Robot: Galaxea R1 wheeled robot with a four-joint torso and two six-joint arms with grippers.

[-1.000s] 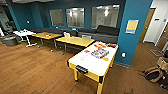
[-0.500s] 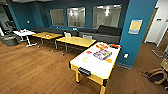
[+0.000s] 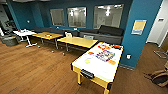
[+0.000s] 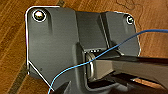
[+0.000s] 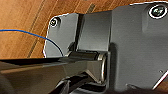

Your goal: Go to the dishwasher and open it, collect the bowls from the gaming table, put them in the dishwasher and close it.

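The gaming table [image 3: 93, 65], yellow with a white top and colourful centre graphics, stands ahead and slightly right in the head view, its black end slot facing me. Small red and dark items [image 3: 110, 46] lie at its far end. They are too blurred to tell whether they are the bowls. The dishwasher is out of view. Both wrist views look down at the wooden floor past the robot's own dark plate, with a thin blue cable [image 4: 105, 53] crossing it.
Two yellow tables [image 3: 77, 41] and a small white table [image 3: 24, 33] stand at the back left before a dark sofa [image 3: 110, 33]. A teal wall pillar [image 3: 141, 37] rises right of the gaming table. A brown bag-like object [image 3: 160, 77] lies on the floor at right.
The whole head view has shifted as the robot moves. The gaming table now shows slightly larger and nearer.
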